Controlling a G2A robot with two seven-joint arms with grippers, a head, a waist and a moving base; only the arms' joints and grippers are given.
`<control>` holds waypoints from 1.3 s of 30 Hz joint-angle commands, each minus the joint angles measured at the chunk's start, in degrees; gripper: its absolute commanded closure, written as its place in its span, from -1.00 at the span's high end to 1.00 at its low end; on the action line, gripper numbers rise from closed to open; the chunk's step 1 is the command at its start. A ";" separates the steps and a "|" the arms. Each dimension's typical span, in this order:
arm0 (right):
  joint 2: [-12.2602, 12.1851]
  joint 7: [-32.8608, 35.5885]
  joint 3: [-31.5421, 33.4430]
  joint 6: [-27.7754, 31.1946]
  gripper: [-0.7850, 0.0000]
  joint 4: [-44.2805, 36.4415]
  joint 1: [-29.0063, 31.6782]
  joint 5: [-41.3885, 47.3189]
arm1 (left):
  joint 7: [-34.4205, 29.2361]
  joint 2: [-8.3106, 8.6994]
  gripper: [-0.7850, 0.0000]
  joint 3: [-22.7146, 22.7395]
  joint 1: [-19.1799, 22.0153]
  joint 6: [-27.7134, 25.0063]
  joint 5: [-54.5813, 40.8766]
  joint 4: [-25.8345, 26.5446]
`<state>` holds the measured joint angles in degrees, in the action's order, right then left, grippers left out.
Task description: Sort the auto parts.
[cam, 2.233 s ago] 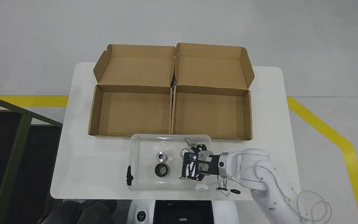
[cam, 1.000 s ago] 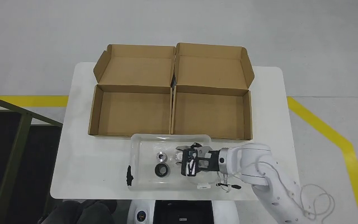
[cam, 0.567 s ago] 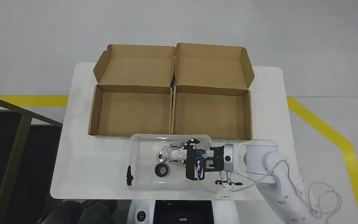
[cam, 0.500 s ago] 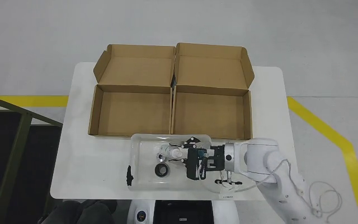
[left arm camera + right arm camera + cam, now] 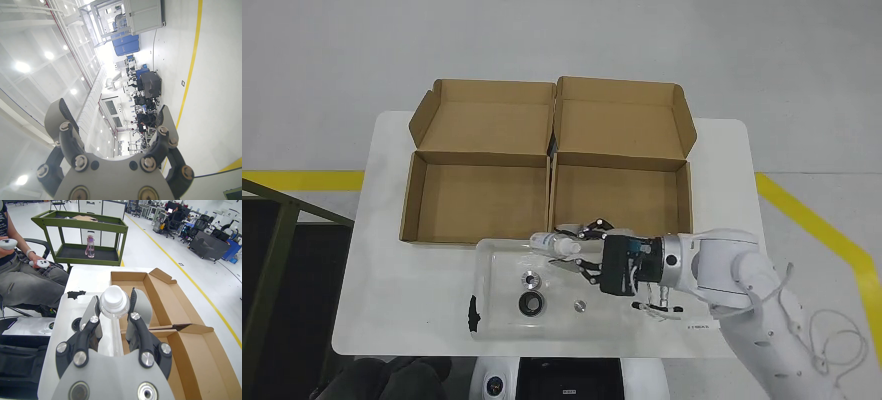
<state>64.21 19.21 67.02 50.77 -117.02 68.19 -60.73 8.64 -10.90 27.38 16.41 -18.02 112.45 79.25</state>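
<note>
The left gripper (image 5: 112,106) is turned up toward the room, spread wide with nothing between its fingers, so this step belongs to the other arm. Just beyond the clear tray (image 5: 497,262) on the worktop (image 5: 382,280), on the left, is the left cardboard box (image 5: 477,205), which looks bare inside. In the tray lie a silver round part (image 5: 531,279), a black ring (image 5: 532,301) and a small pale piece (image 5: 580,305). Over the tray's far rim hangs the white-capped clear part (image 5: 554,243), pinched by the right gripper (image 5: 577,250). The wrist view shows its pads clamped on the clear body just behind the cap (image 5: 114,303). Beyond the tray on the right is the right cardboard box (image 5: 622,205), also bare. The step in hand is probably carrying this part into a box. Neither box shows which it belongs in. To do it well, keep the pinch firm, lift high enough to clear the box's near wall, and lower close to the floor before letting go, since a round body would likely roll or bounce.
</note>
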 commanded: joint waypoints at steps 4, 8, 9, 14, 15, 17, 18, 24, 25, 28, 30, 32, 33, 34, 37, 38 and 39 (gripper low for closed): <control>-0.14 -2.68 1.98 -1.43 -1.00 3.17 -0.49 1.71 | 0.00 0.00 1.00 0.00 0.00 0.00 0.00 0.00; -0.18 -3.04 2.37 -2.39 -1.00 5.48 -1.30 2.00 | 0.00 0.00 1.00 0.00 0.00 0.00 0.00 0.00; -0.17 -2.96 2.37 -2.79 -1.00 6.25 -1.63 2.04 | 0.00 0.00 1.00 0.00 0.00 0.00 0.00 0.00; -0.10 -0.07 1.68 -5.62 -1.00 10.95 -3.55 1.94 | 0.00 0.00 1.00 0.00 0.00 0.00 0.00 0.00; -0.06 0.54 1.44 -6.05 -1.00 12.15 -4.14 1.86 | 0.00 0.00 1.00 0.00 0.00 0.00 0.00 0.00; 0.11 0.69 0.64 -6.43 -1.00 14.93 -5.43 2.68 | 0.00 0.00 1.00 0.00 0.00 0.00 0.00 0.00; 0.18 1.23 0.16 -6.61 -1.00 16.17 -6.23 2.29 | 0.00 0.00 1.00 0.00 0.00 0.00 0.00 0.00; 0.91 -0.27 -2.82 -7.29 -1.00 23.23 -10.48 2.16 | 0.00 0.00 1.00 0.00 0.00 0.00 0.00 0.00; 1.05 -0.39 -3.38 -7.43 -1.00 24.27 -11.22 1.96 | 0.00 0.00 1.00 0.00 0.00 0.00 0.00 0.00; 1.53 -1.11 -4.97 -7.90 -1.00 27.22 -13.37 2.05 | 0.00 0.00 1.00 0.00 0.00 0.00 0.00 0.00; 1.83 -1.28 -5.88 -8.16 -1.00 29.17 -14.85 2.05 | 0.00 0.00 1.00 0.00 0.00 0.00 0.00 0.00; 2.17 -1.11 -6.87 -8.67 -1.00 31.41 -16.48 1.91 | 0.00 0.00 1.00 0.00 0.00 0.00 0.00 0.00; 2.26 -1.17 -7.12 -8.79 -1.00 32.01 -16.90 1.95 | 0.00 0.00 1.00 0.00 0.00 0.00 0.00 0.00; 2.40 -1.23 -7.49 -9.02 -1.00 32.93 -17.51 1.88 | 0.00 0.00 1.00 0.00 0.00 0.00 0.00 0.00; 2.80 -1.63 -8.55 -9.35 -1.00 35.54 -19.13 1.63 | 0.00 0.00 1.00 0.00 0.00 0.00 0.00 0.00; 2.93 -1.69 -8.90 -9.43 -1.00 36.32 -19.61 1.50 | 0.00 0.00 1.00 0.00 0.00 0.00 0.00 0.00; 3.05 -1.63 -9.27 -9.55 -1.00 37.15 -20.05 1.20 | 0.00 0.00 1.00 0.00 0.00 0.00 0.00 0.00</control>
<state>67.18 17.54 57.98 41.28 -80.47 48.45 -59.35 8.64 -10.90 27.38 16.41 -18.02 112.45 79.25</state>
